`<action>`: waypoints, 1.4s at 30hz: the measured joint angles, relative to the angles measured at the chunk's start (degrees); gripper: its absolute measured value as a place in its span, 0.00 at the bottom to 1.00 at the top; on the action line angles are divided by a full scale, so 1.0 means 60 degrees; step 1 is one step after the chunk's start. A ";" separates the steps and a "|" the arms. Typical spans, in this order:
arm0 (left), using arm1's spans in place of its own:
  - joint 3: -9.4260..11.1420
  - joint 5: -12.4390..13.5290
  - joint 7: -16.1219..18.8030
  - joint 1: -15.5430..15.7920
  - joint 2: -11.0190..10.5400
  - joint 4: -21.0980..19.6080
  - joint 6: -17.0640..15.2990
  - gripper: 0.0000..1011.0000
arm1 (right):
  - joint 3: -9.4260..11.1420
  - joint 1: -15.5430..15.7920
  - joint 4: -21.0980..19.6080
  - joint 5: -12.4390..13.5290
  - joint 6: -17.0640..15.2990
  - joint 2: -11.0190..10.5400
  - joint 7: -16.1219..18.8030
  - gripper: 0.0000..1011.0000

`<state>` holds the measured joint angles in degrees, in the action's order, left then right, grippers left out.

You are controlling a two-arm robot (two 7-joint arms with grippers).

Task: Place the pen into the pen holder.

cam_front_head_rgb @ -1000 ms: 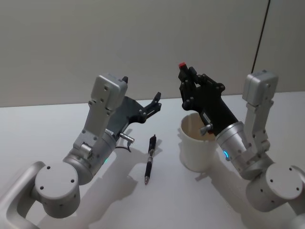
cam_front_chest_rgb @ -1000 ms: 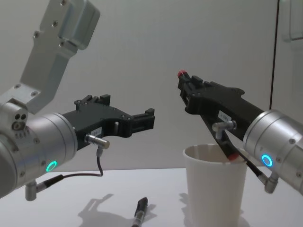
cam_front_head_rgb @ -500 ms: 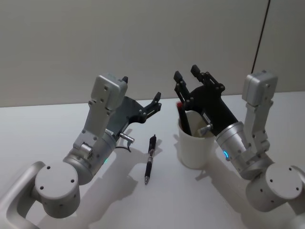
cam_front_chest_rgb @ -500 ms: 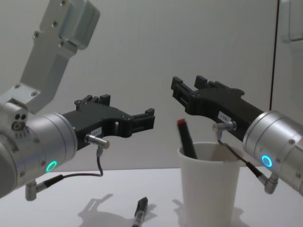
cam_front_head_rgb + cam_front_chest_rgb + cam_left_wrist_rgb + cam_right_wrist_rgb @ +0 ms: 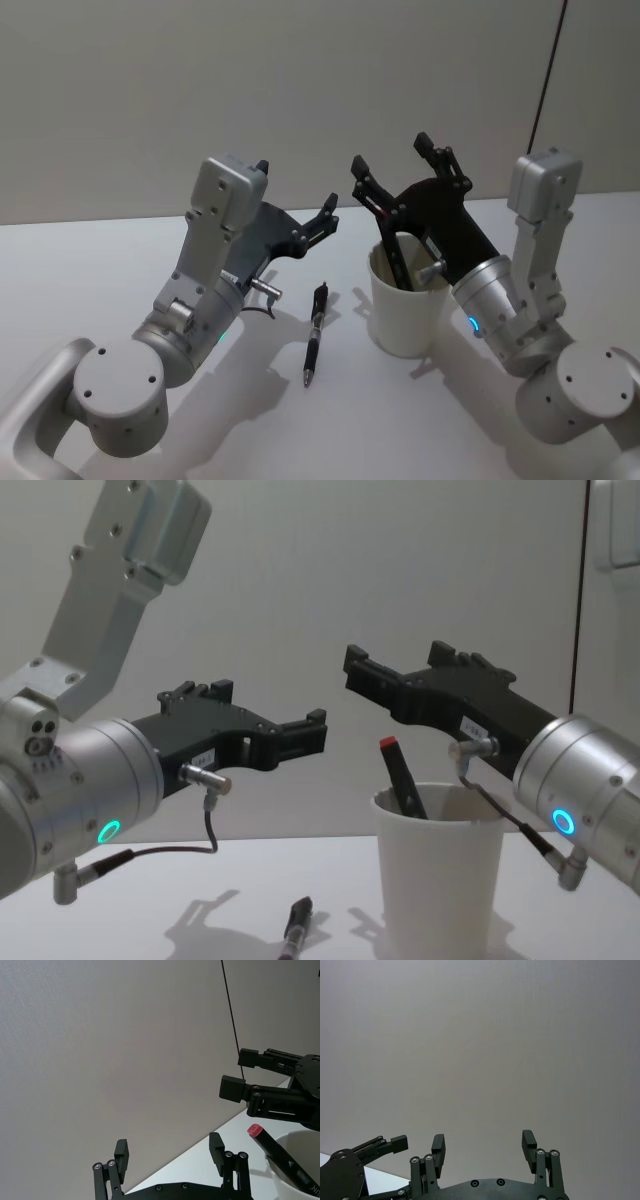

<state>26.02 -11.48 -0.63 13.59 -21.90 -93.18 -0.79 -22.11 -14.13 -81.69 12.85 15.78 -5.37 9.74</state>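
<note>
I read the pen holder [image 5: 405, 318] as plain white, unpatterned. The pen [image 5: 403, 778] standing in it is black with a red cap; the second pen [image 5: 315, 335] is black, lying on my white table [image 5: 120, 270]. The left gripper [image 5: 169, 1147] and right gripper [image 5: 483, 1141] are matte black. The left arm [image 5: 205, 295] and right arm [image 5: 500, 300] are silver-grey, each with a cyan ring light [image 5: 108, 831].

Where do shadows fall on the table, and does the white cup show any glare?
Head view: soft shadows lie on the table beside the pen holder, the black pen and the left arm; the pen holder is evenly lit, without glare, under the open right gripper. Chest view: faint grey shadows left of the black pen and the pen holder.
</note>
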 joint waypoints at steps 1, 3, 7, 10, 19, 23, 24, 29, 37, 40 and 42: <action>0.0000 0.0000 0.0000 0.0000 0.0000 0.0000 0.0000 0.99 | 0.0000 0.0000 0.0000 0.0000 -0.0001 0.0000 0.0000 0.93; 0.0000 0.0000 0.0000 0.0000 0.0000 0.0000 0.0000 0.99 | 0.0000 0.0002 -0.0001 0.0000 -0.0002 -0.0002 0.0003 0.98; 0.0000 0.0000 0.0000 0.0000 0.0000 0.0001 0.0000 0.99 | 0.0019 0.0043 -0.0137 0.0030 -0.0014 -0.0044 0.0053 0.99; 0.0000 0.0000 0.0000 0.0000 0.0000 0.0000 0.0000 0.99 | 0.0060 0.0142 -0.0454 0.0142 -0.0048 -0.0140 0.0140 0.99; 0.0000 -0.0001 0.0000 0.0000 0.0000 0.0000 0.0000 0.99 | 0.0412 0.0826 -0.2035 0.0905 -0.0225 -0.0940 0.0336 0.99; 0.0000 -0.0001 0.0000 0.0000 0.0000 0.0000 0.0000 0.99 | 0.0616 0.1193 -0.2663 0.1286 -0.0313 -0.1380 0.0284 0.99; 0.0000 -0.0001 0.0000 0.0000 0.0001 0.0000 0.0000 0.99 | 0.0663 0.1280 -0.2803 0.1363 -0.0333 -0.1479 0.0260 0.99; 0.0000 -0.0001 0.0000 0.0000 0.0000 0.0000 0.0000 0.99 | 0.0837 0.1601 -0.3318 0.1671 -0.0403 -0.1841 0.0184 0.99; 0.0000 -0.0001 0.0000 0.0000 0.0001 0.0000 0.0000 0.99 | 0.1036 0.1971 -0.3931 0.2042 -0.0486 -0.2271 0.0105 0.99; 0.0000 -0.0001 0.0000 0.0000 0.0000 0.0000 0.0000 0.99 | 0.1079 0.2047 -0.4054 0.2115 -0.0500 -0.2358 0.0088 0.99; 0.0000 -0.0001 0.0001 0.0000 0.0000 0.0000 0.0000 0.99 | 0.1089 0.2066 -0.4082 0.2133 -0.0503 -0.2378 0.0085 0.99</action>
<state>26.02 -11.48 -0.63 13.59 -21.89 -93.18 -0.79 -15.58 -1.74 -106.18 25.65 12.76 -19.63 10.25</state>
